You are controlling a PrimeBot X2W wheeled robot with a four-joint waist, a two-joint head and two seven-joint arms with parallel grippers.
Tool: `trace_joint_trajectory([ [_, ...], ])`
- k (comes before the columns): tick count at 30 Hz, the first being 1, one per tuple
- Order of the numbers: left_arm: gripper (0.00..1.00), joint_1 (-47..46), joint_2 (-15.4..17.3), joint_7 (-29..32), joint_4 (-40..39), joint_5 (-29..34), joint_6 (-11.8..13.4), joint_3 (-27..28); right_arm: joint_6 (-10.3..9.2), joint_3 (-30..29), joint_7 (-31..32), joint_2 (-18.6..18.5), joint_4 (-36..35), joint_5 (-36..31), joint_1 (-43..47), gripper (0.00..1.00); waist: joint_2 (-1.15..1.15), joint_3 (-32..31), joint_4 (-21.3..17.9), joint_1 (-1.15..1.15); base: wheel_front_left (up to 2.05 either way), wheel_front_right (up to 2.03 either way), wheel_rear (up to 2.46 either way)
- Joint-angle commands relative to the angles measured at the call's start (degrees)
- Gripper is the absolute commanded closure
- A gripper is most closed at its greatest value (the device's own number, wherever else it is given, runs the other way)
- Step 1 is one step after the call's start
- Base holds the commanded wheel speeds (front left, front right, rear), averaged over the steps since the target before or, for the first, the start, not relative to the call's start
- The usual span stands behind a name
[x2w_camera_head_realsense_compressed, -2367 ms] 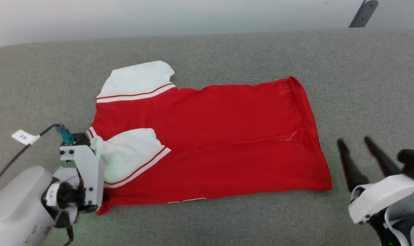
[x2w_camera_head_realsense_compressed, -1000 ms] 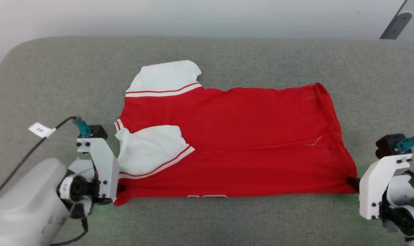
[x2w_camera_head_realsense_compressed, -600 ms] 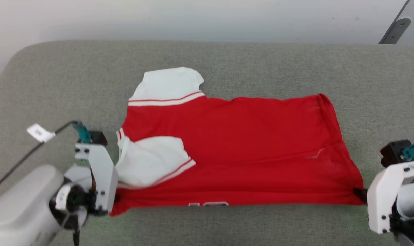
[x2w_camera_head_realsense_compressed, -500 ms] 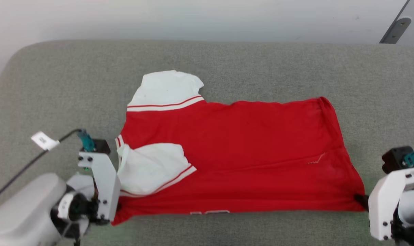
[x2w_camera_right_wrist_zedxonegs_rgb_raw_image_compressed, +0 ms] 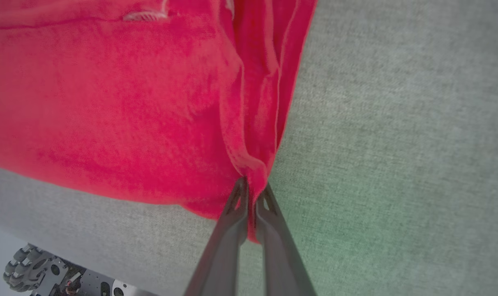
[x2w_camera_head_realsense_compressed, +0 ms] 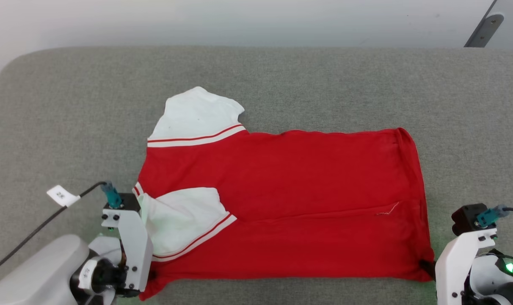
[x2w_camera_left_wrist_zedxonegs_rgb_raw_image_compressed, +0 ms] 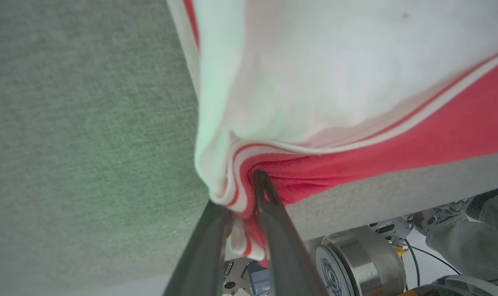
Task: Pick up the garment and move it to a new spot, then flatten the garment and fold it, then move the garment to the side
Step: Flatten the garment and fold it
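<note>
Two near corners of the garment [x2w_camera_head_realsense_compressed: 307, 190] pinched, looks folded once lengthwise so far.
left gripper [x2w_camera_left_wrist_zedxonegs_rgb_raw_image_compressed: 238, 190] clamps the collar end, right gripper [x2w_camera_right_wrist_zedxonegs_rgb_raw_image_compressed: 253, 184] the hem; it's lying mid grey cushion [x2w_camera_head_realsense_compressed: 282, 76], more folding and the move aside left I'd say.

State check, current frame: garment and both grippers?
garment: lying on the grey padded surface, folded over along its near side, one white sleeve on top, the other spread out on the far side.
left gripper: fingers slightly apart, collar-end corner between them; grip unclear.
right gripper: shut on the garment's near hem corner.
</note>
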Motion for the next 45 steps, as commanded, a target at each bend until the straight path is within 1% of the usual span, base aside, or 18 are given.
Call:
trace_joint_trajectory([
  [1,0.0,0.0,-0.3,-0.5,0.6,0.6,-0.3,-0.2,-0.12,0.3,-0.7,0.0,0.5,-0.3,-1.0,0.44,0.0,0.0,-0.1,0.0,0.0,0.0,0.0],
  [2,0.0,-0.4,0.0,-0.5,0.7,0.8,-0.3,-0.1,-0.12,0.4,-1.2,-0.2,0.5,-0.3,-1.3,0.0,0.0,0.0,-0.2,0.0,0.0,0.0,0.0],
  [6,0.0,-1.9,1.5,0.1,-0.6,0.8,-0.2,0.8,-0.12,0.0,-2.5,-0.6,0.5,-0.2,-2.2,0.0,0.0,-0.2,-0.5,0.0,0.0,0.0,0.0],
  [11,0.0,-4.1,4.1,1.9,-4.8,-0.5,0.5,2.8,-0.12,-0.6,-4.4,-0.5,-1.3,0.1,-2.7,0.0,0.0,-0.3,-1.0,0.0,0.0,0.0,0.0],
  [14,0.0,-6.5,5.8,2.2,-7.2,0.7,0.9,3.9,-0.12,-1.5,-6.9,0.2,-2.9,0.1,-3.0,0.0,0.0,-0.1,-1.6,0.0,0.0,0.0,0.0],
  [15,0.0,-6.5,5.8,2.2,-7.2,0.7,0.9,3.9,-0.12,-1.5,-6.9,0.2,-2.9,0.1,-3.0,0.0,0.0,-0.1,-1.6,0.0,0.0,0.0,0.0],
  [18,0.0,-9.6,6.5,1.0,-7.9,2.4,1.1,5.2,-0.12,-1.9,-10.9,1.4,-4.6,-0.8,-3.8,0.0,0.0,0.3,-2.7,0.0,0.0,0.0,0.0],
  [21,0.0,-12.7,6.0,-2.0,-6.5,4.3,-0.3,6.5,-0.12,-1.1,-17.3,2.3,-6.3,-2.1,-5.3,0.0,0.0,1.2,-4.0,0.0,0.0,0.0,0.0],
  [26,0.0,-17.7,4.4,-6.8,-1.7,7.5,-4.0,7.4,-0.12,1.5,-31.5,2.9,-7.6,-6.2,-7.5,0.0,0.0,2.9,-6.8,0.0,0.0,0.0,0.0],
  [28,0.0,-19.5,3.6,-8.9,0.9,8.9,-5.2,7.6,-0.12,2.4,-37.2,3.1,-7.5,-8.2,-8.1,0.0,0.0,3.6,-7.8,0.0,0.0,0.0,0.0],
  [29,0.0,-20.5,3.4,-9.9,2.1,9.8,-6.2,7.4,-0.12,2.6,-39.8,3.3,-7.4,-9.1,-8.4,0.0,0.0,4.1,-8.4,0.0,0.0,0.0,0.0],
  [31,0.0,-22.5,2.7,-11.8,4.9,10.8,-7.3,7.8,-0.12,3.4,-44.7,3.5,-6.9,-11.1,-9.1,0.0,0.0,5.0,-9.6,0.0,0.0,0.0,0.0],
  [33,0.0,-24.6,2.2,-13.4,7.6,12.0,-9.0,7.8,-0.12,3.9,-48.9,4.0,-6.5,-12.8,-9.5,0.0,0.0,6.1,-10.7,0.0,0.0,0.0,0.0],
  [35,0.0,-26.4,1.8,-13.9,10.5,12.9,-10.1,7.6,-0.12,4.4,-52.2,4.8,-6.0,-13.7,-9.9,0.0,0.0,7.2,-11.8,0.0,0.0,0.0,0.0],
  [37,0.0,-28.4,1.3,-14.3,13.0,13.6,-11.1,7.6,-0.12,4.8,-54.5,5.3,-5.4,-14.4,-10.3,0.0,0.0,8.4,-12.8,0.0,0.0,0.0,0.0],
  [39,0.0,-30.3,1.2,-13.5,15.7,14.0,-12.6,7.2,-0.12,5.2,-56.4,5.9,-5.0,-14.6,-10.6,0.0,0.0,9.6,-13.7,0.0,0.0,0.0,0.0],
  [45,0.0,-35.0,0.0,-9.6,23.3,12.6,-15.8,7.0,-0.12,5.2,-59.3,7.7,-3.4,-15.3,-10.7,0.0,0.0,12.4,-15.7,0.0,0.0,0.0,0.0],
])
